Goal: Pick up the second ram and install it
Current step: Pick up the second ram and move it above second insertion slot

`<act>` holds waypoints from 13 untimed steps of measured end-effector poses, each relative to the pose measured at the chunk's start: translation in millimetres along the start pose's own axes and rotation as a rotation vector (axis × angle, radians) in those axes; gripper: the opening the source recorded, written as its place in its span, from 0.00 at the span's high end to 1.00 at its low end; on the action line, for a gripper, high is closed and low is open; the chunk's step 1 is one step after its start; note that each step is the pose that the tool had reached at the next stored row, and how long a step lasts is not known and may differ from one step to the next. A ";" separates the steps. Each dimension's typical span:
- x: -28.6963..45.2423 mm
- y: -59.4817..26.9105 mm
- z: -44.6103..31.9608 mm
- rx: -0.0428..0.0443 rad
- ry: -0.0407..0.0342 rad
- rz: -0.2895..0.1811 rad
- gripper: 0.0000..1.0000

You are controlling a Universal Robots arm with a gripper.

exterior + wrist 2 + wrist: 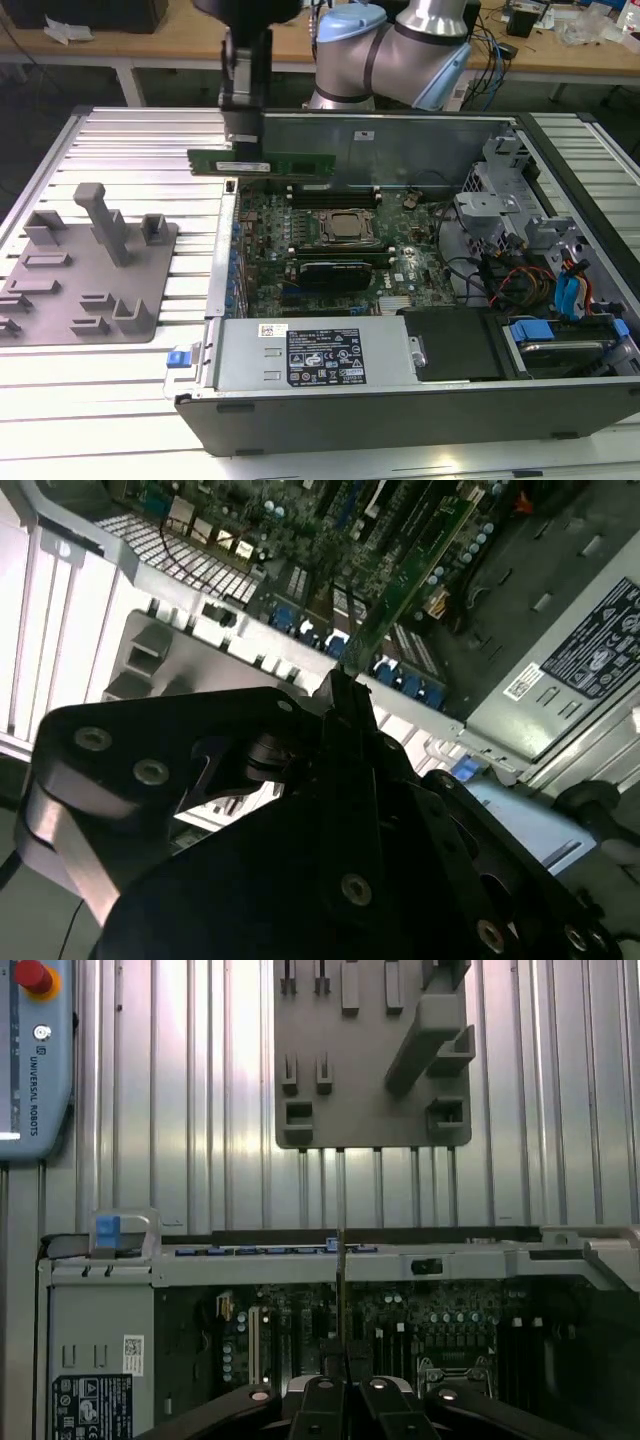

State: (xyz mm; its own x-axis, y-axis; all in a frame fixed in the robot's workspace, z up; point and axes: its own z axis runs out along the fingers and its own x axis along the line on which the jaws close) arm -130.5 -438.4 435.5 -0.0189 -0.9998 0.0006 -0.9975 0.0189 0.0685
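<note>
Second ram (295, 165) apparently in gripper (245, 148)

You see the second ram (300, 165) as a green strip, and the end effector (247, 158) on it is black. The motherboard (335, 215) is darker green, speckled with black parts. Your arm (400, 45) is silver with pale blue caps. The surface (110, 400) is silvery white with parallel ribs. The fixture tray (90, 270) is plain grey, and the power supply (240, 360) is grey with a black label (325, 358).
</note>
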 end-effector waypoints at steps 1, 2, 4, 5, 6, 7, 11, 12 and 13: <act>-0.1 -4.8 -0.3 -0.0008 0.0000 0.000 0.91; -0.2 -10.4 -0.6 -0.0014 -0.0001 0.000 0.91; -0.5 -24.6 -1.6 -0.0033 0.0001 0.000 0.91; -0.6 -29.4 -1.9 -0.0036 0.0000 0.000 0.91; -0.8 -36.5 -2.3 -0.0038 -0.0001 0.000 0.91; -1.8 -47.7 -2.4 -0.0040 -0.0004 0.000 0.91; -6.9 -65.3 -1.4 -0.0043 -0.0026 0.000 0.91; -8.0 -67.4 -0.8 -0.0044 -0.0074 -0.002 0.91; -10.4 -70.3 1.0 -0.0044 -0.0117 -0.002 0.91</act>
State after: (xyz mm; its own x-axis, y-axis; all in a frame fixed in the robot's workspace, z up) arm -60.3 -429.3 429.6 -0.0172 -0.9998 -0.0112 -0.9972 0.0164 0.0729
